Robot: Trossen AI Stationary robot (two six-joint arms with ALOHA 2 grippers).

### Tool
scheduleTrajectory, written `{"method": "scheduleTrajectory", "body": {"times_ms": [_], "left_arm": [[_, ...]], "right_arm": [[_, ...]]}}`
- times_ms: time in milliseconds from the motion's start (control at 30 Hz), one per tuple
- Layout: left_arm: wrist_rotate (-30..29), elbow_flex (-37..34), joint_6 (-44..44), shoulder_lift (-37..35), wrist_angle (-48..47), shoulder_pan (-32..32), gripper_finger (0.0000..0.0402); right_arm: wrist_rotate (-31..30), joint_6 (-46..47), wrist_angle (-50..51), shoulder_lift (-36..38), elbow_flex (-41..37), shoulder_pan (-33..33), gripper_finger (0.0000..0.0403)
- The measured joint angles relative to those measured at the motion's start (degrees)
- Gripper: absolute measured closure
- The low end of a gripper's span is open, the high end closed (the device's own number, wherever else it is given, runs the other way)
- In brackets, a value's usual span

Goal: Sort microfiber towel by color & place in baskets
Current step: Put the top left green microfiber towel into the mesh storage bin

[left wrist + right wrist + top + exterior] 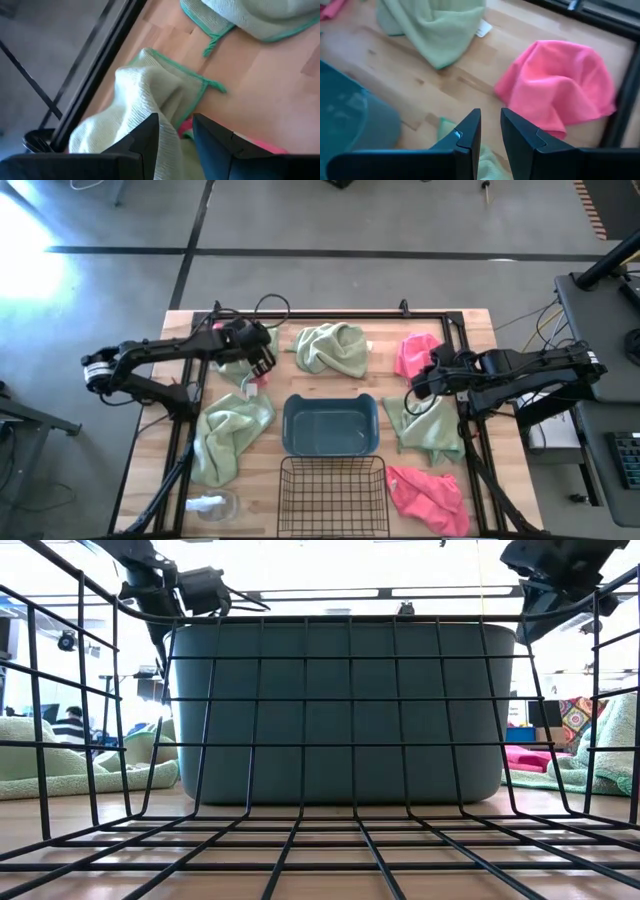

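Observation:
My left gripper (265, 363) (176, 132) hangs at the table's far left, its fingers a narrow gap apart, just above a crumpled green towel (145, 85) with a bit of pink towel (186, 125) beside it. My right gripper (418, 387) (490, 122) hovers at the right, narrowly open and empty, over another green towel (428, 425). A pink towel (560, 85) lies beyond it. The blue-grey bin (330, 425) stands mid-table with the black wire basket (333, 495) in front of it, both empty.
More towels lie crumpled on the wood: green at far centre (333, 348) and at near left (230, 438), pink at near right (425, 492). A small white-and-clear object (212, 505) lies at the near left corner. A black frame (330, 315) rims the table.

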State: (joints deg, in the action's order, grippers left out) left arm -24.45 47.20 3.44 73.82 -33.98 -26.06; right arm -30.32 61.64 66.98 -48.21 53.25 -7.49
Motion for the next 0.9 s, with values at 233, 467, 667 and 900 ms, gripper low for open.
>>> {"method": "scheduleTrajectory", "body": {"times_ms": [233, 467, 667, 900], "left_arm": [[0.0, 0.0, -2.3, 0.0, -0.3, -3.4, 0.0297], [0.0, -0.1, -4.6, 0.7, -1.7, -3.9, 0.0296], [-0.1, -0.8, -4.6, 4.5, -1.1, -4.5, 0.0296], [-0.1, -0.9, -4.5, 12.4, -0.9, -4.5, 0.0296]], "right_arm": [[0.8, 0.0, -1.9, 0.0, 0.0, 0.0, 0.0335], [0.8, 0.0, -2.0, 0.0, 0.0, 0.0, 0.0335], [0.8, 1.6, -3.0, 0.0, 0.0, 0.0, 0.0335], [3.4, 2.4, -3.0, 0.0, 0.0, 0.0, 0.0335]]}}
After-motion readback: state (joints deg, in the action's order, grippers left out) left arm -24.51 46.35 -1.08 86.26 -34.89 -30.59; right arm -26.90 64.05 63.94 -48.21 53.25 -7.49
